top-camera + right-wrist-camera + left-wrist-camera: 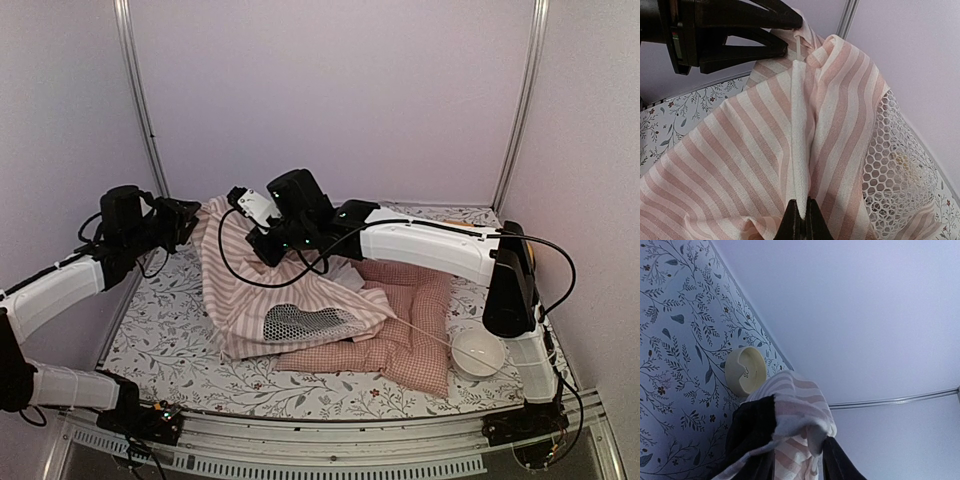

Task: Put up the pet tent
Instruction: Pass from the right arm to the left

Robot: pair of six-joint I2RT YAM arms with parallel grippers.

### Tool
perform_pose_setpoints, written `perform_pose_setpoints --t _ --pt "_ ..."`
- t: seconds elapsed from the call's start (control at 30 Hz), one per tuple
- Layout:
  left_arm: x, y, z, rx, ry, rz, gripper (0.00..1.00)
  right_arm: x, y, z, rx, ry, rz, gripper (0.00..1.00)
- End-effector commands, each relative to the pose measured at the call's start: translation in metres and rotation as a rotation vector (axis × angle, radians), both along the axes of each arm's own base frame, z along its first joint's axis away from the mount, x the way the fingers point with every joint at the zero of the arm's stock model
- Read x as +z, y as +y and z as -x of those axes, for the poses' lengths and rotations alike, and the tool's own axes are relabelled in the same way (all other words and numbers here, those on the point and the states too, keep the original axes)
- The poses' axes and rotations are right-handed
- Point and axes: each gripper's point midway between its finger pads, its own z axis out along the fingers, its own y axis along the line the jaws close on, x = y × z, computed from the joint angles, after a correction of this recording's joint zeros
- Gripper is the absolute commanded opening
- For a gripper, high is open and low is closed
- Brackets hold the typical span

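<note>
— Progress looks slight to me. What do you make of it?

— Starting at the left of the overhead view: the left gripper point(188, 222) has a wad of striped cloth between its fingers point(752, 435), jaws partway apart because the bunch fills them. It holds the upper left corner of the pet tent point(250, 290) up off the table point(170, 350).

— And the tent itself?

— Centre-left of the frame, a slumped heap. The mesh window point(300, 322) lies nearly flat near its lower edge, and the heap's lower right side rests over the checked cushion point(410, 340). Nothing stands on its own, so I'd call it barely begun.

— The other arm?

— The right gripper point(802, 205) is pinched tight on a white seam running up the stripes, just right of the raised corner. Whether a pole runs inside that seam I cannot tell.

— I do see one pole.

— Yes, a thin white pole point(425, 330) pokes out of the heap's right side across the cushion, its tip at the white bowl point(476, 355) in the lower right.

— So what's left?

— Nearly all of it, I'd judge: spread the fabric, get the poles bearing, and stand it up.
</note>
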Motion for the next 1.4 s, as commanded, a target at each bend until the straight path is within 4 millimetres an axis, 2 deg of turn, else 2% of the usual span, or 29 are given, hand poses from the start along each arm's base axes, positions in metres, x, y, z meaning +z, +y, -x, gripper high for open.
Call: perform_pose_setpoints --t 0.0,0.47,0.93,1.37 --pt "0.014 0.003 -0.006 0.032 -0.036 0.005 0.33 0.026 0.001 0.002 -0.01 -0.041 -0.055 0.0" --pt "0.012 -0.001 -0.012 0.023 -0.031 0.014 0.27 0.022 0.002 0.003 -0.009 -0.054 -0.038 0.0" --pt "0.004 -0.008 -0.016 -0.015 -0.014 0.019 0.1 0.017 0.005 0.005 -0.001 -0.064 -0.021 0.0" --pt "-0.012 -0.018 -0.011 -0.08 0.019 0.005 0.1 0.018 0.008 0.005 0.009 -0.078 -0.018 0.0"
